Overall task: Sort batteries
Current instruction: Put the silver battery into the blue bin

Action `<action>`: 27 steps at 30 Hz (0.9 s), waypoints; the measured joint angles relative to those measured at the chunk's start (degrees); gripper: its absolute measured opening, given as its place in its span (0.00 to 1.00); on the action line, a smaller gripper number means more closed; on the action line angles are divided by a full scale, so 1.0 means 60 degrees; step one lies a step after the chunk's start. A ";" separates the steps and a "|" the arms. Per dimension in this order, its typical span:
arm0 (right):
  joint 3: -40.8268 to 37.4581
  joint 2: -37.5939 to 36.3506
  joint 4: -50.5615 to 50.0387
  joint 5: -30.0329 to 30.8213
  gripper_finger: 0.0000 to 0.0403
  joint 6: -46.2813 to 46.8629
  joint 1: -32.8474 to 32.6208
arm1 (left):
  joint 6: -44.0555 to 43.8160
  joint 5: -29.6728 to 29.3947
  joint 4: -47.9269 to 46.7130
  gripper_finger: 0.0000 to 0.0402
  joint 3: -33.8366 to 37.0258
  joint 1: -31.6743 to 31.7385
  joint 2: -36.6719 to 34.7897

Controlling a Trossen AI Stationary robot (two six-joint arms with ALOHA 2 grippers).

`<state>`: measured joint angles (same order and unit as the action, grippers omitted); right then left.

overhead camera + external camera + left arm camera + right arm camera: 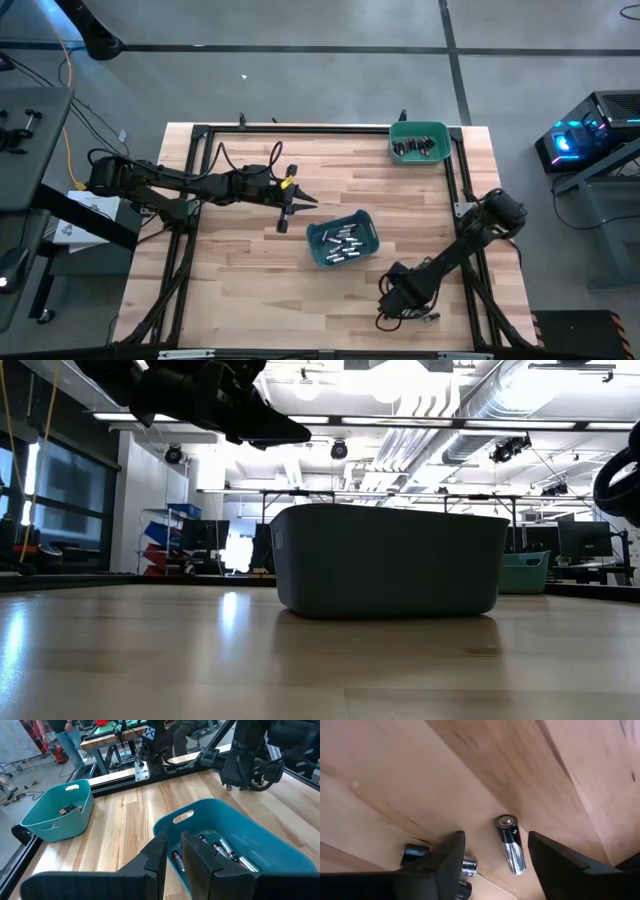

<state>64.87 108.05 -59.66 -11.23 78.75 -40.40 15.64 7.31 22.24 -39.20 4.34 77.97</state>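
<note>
Wooden table (380, 765), black-and-silver battery (512, 844) lying flat

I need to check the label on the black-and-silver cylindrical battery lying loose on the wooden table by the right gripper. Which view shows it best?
The right wrist view: the black-and-silver battery lies close up between the open right gripper's fingers. The high view shows only specks there; the low and left wrist views miss it.
</note>
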 joint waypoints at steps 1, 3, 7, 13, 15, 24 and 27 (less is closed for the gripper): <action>0.0010 0.0052 -0.0002 -0.0019 0.52 -0.0066 0.0003 | 0.0000 0.0003 0.0003 0.12 0.0000 0.0000 0.0000; 0.0021 0.0140 0.0018 -0.0032 0.45 -0.0136 0.0003 | -0.0009 0.0001 0.0036 0.12 0.0000 0.0000 0.0000; 0.0028 0.0201 0.0094 0.0081 0.29 -0.0124 -0.0002 | -0.0066 0.0000 0.0029 0.12 0.0000 0.0000 0.0000; -0.0046 0.0043 -0.0681 0.1761 0.04 0.1068 -0.0154 | 0.0080 -0.0178 -0.0172 0.12 0.0004 0.0016 0.0000; -0.0072 -0.0166 -0.1236 0.2855 0.05 0.2218 -0.0375 | 0.0161 -0.0538 -0.0233 0.12 0.0007 0.0099 -0.0007; -0.0045 -0.1696 -0.2286 1.0289 0.03 0.6141 -0.1582 | 0.0330 0.0621 0.0320 0.12 0.0007 0.0689 -0.0023; -0.0045 -0.1779 -0.1905 1.3172 0.03 0.5742 -0.1427 | 0.0315 0.1732 0.1189 0.12 0.0007 0.0824 0.0123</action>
<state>64.60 97.38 -71.09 67.81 113.20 -48.96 17.53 17.71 29.37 -39.16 9.28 78.71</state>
